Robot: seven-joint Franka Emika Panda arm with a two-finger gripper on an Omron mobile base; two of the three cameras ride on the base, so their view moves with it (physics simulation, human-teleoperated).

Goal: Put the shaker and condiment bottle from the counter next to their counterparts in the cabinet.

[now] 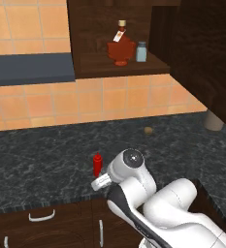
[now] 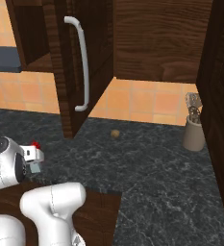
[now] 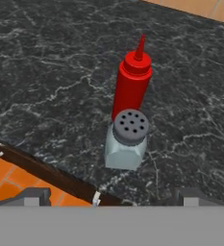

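The shaker [image 3: 126, 140], pale blue-grey with a perforated grey cap, stands upright on the black marbled tabletop [image 3: 46, 72] near its front edge. In the hand view the red condiment bottle [image 3: 131, 86] stands upright at 12 o'clock from the shaker, overlapping it in the picture; whether the two touch cannot be told. The gripper [image 3: 111, 196] hangs above them looking down, its two fingertips [image 3: 34, 196] showing at the bottom of that view with the jaws spread wide and nothing between them.

In the left base view the condiment bottle [image 1: 97, 165] shows at 9 o'clock from the arm's wrist [image 1: 126, 164], near the tabletop's front edge, above the dark drawers with silver handles [image 1: 41, 215]. A small tan round thing [image 1: 148, 130] lies well apart at 1 o'clock, toward the orange tiled wall [image 1: 46, 104].

Up in the open cabinet [image 1: 92, 29], on its shelf, a squat red-brown flask [image 1: 120, 48] with a tagged neck stands just beside a second pale blue shaker [image 1: 141, 52], which is at 3 o'clock from it. In the right base view the cabinet door [image 2: 77, 62] with its long pale handle hangs open, and a grey holder with utensils [image 2: 194, 129] stands on the tabletop by the wall.
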